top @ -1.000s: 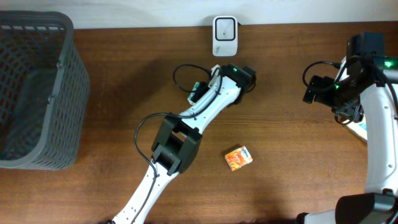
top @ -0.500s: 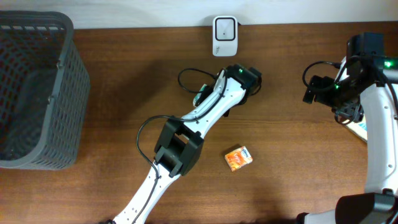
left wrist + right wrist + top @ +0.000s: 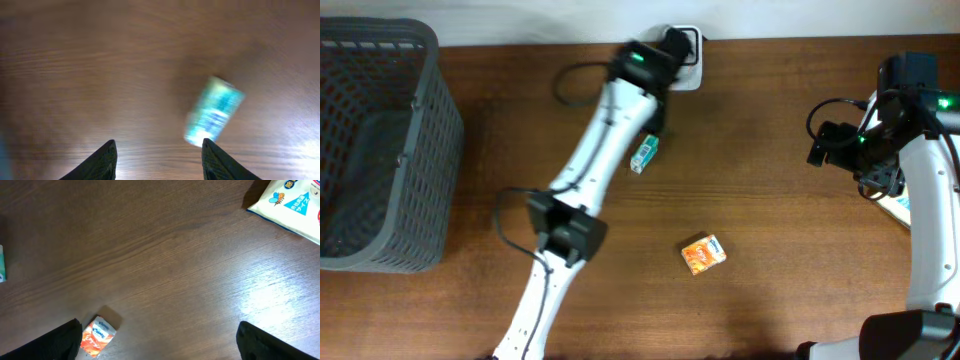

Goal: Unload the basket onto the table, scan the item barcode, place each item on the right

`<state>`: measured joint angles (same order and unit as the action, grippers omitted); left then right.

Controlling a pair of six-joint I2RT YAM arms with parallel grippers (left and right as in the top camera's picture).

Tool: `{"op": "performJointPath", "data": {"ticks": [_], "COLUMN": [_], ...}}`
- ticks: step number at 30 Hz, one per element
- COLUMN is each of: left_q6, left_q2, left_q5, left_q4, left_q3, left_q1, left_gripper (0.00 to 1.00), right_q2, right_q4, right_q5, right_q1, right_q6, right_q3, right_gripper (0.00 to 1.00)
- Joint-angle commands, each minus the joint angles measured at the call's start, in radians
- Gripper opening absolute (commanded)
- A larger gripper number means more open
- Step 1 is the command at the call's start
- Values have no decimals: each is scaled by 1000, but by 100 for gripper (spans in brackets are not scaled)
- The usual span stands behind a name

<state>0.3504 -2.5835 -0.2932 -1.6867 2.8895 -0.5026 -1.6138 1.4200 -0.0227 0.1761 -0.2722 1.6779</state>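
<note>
A small teal item (image 3: 643, 153) lies flat on the brown table, beside my left arm's forearm. In the blurred left wrist view that teal item (image 3: 214, 117) sits just beyond the right fingertip, and my left gripper (image 3: 158, 142) is open with only bare wood between its fingers. The left arm's end (image 3: 655, 55) is up against the white scanner (image 3: 688, 72) at the back edge. An orange tissue pack (image 3: 703, 254) lies in the middle front. My right gripper (image 3: 160, 325) is wide open and empty, with the orange pack (image 3: 98, 336) by its left finger.
A dark grey mesh basket (image 3: 380, 60) stands at the far left. A white printed package (image 3: 292, 202) lies at the right edge under the right arm (image 3: 920, 180). The left arm crosses the table diagonally from the front.
My left arm has swung from the table's middle back and to the left, up to the scanner. The teal item has shifted slightly right; the orange pack and right arm have stayed put.
</note>
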Motion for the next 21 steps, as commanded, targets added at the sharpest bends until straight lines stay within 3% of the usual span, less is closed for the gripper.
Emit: {"op": "performJointPath", "data": {"ticks": [1,2,4,6,12,15,17,18,21], "left_q6": [-35,-35,-43,-62,-121,-121,-121,-120,-85], "left_q2": [157,176,205,209,209,208,208,208,208], "left_q5": [9,9,11,50,263,271,237,179,77], "left_q4": [-2,-2,-2,-2,20,90,128,154,227], "left_q3": [23,23,23,23,-97,-235,-305,-346,-444], "left_q1": [98,121,169,208,243,224,222,222,238], "left_gripper": [60,67,90,99,100,91,78,64,56], "right_q2": [2,2,2,2,2,2,2,2,2], "right_q4": [0,0,0,0,0,0,0,0,0], "right_q5": [16,16,16,16,16,16,16,16,16], "right_q1": [1,1,1,1,1,1,1,1,1], "right_q6": [6,6,6,6,6,6,6,6,6], "right_q3": [-4,-4,-4,-4,-4,-4,-4,-4,-4], "right_gripper": [99,98,98,98,98,98,98,98,98]}}
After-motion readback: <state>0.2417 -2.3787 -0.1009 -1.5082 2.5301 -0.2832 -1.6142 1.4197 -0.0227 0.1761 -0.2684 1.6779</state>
